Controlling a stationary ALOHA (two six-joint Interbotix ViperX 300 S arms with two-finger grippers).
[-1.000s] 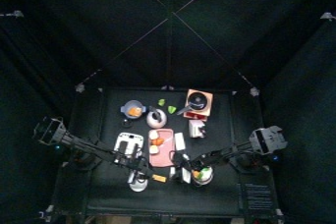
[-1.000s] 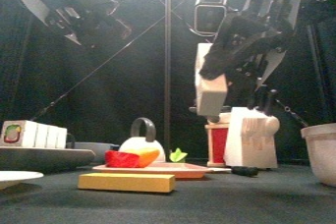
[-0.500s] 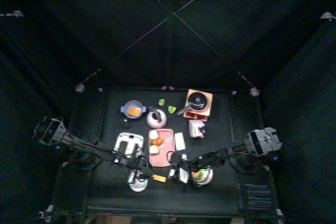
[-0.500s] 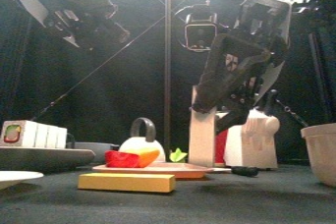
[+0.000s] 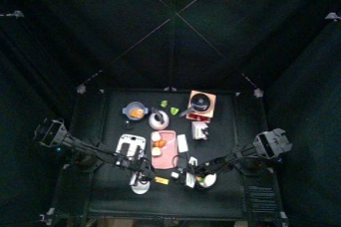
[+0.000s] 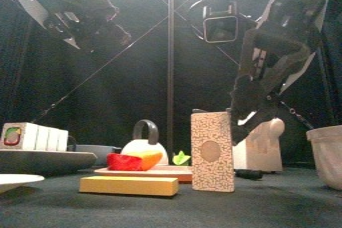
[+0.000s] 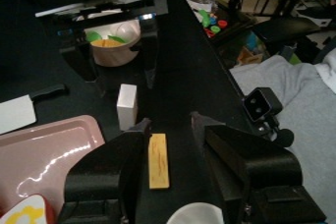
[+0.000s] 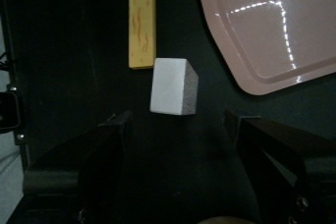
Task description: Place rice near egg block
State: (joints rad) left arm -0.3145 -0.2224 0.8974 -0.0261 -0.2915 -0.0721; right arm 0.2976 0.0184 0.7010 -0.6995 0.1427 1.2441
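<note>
**Rice box standing free beside the egg block**

We are seeing the rice box (image 6: 213,151) standing upright on the table, its long axis vertical, just right of the yellow egg block (image 6: 128,185) and near the table's front edge. In the right wrist view the rice box (image 8: 175,86) is sitting just beside one end of the egg block (image 8: 141,30), apart from the pink tray (image 8: 278,27).

We are reading the right gripper (image 8: 178,130) as released: its jaws are standing spread, with the box beyond them and nothing between them. This arm is the nearer one, hanging above and right of the box.

The left gripper (image 7: 171,144) is likewise standing open and empty, on the left.

We judge the placement essentially complete.
</note>
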